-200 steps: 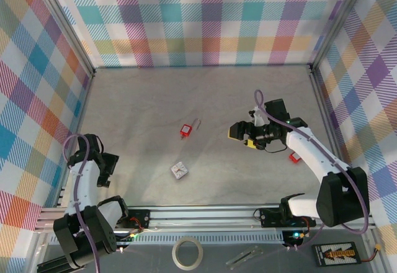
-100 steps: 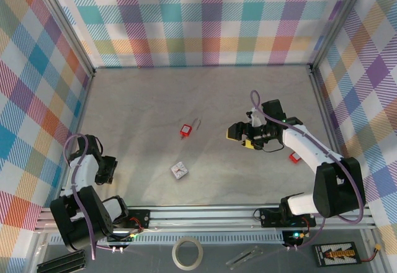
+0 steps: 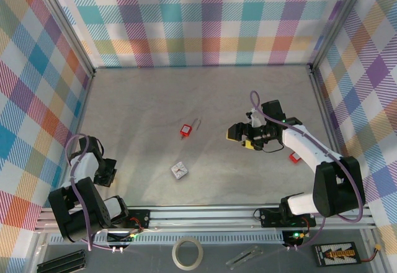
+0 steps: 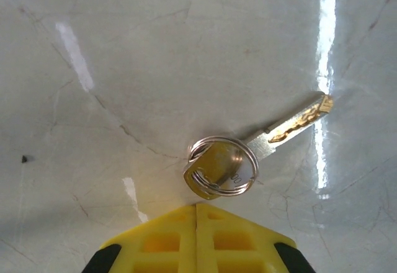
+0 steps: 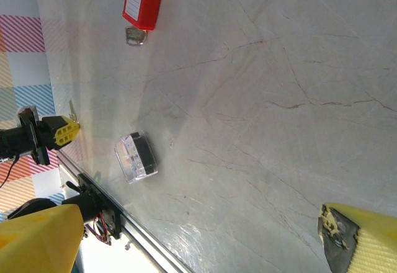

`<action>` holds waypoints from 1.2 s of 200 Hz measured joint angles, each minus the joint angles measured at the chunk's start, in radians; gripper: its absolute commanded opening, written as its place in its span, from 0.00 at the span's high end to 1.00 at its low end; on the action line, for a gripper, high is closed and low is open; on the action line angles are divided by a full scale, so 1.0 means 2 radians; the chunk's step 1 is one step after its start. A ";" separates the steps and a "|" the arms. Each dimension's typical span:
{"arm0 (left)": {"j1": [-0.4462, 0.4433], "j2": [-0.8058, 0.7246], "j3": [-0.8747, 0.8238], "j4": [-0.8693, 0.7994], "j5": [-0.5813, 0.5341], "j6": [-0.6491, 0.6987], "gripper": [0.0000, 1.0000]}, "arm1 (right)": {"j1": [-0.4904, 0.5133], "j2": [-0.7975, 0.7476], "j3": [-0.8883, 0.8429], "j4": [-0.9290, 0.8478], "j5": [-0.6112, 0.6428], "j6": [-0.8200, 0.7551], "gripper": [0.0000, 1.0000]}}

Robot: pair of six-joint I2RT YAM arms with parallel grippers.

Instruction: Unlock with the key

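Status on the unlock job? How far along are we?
Done: the red padlock in the middle is open, with a key in its bottom; it lies on the table, away from both arms. In hand: the left pincer is shut, but the key lies on the table just past its tips, not gripped. The right pincer is open and empty. Left: grip the key, carry it to the other padlock, insert, turn.

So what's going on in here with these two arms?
Two robot arms are meant to open a padlock with a key. The left pincer is shut, its tips just behind the key, which lies flat on the table and is not gripped. The right pincer hangs open above the table, to the right of the red padlock, which lies open in the middle.
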 measured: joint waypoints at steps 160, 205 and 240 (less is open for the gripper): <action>-0.102 -0.035 -0.004 0.070 -0.013 0.054 1.00 | 0.000 0.080 0.078 -0.095 0.050 -0.013 0.07; -0.102 -0.072 -0.009 0.092 0.018 0.071 1.00 | 0.000 0.095 0.099 -0.127 0.070 -0.013 0.08; -0.116 -0.079 -0.013 0.095 0.041 0.091 1.00 | 0.000 0.097 0.105 -0.131 0.076 -0.010 0.08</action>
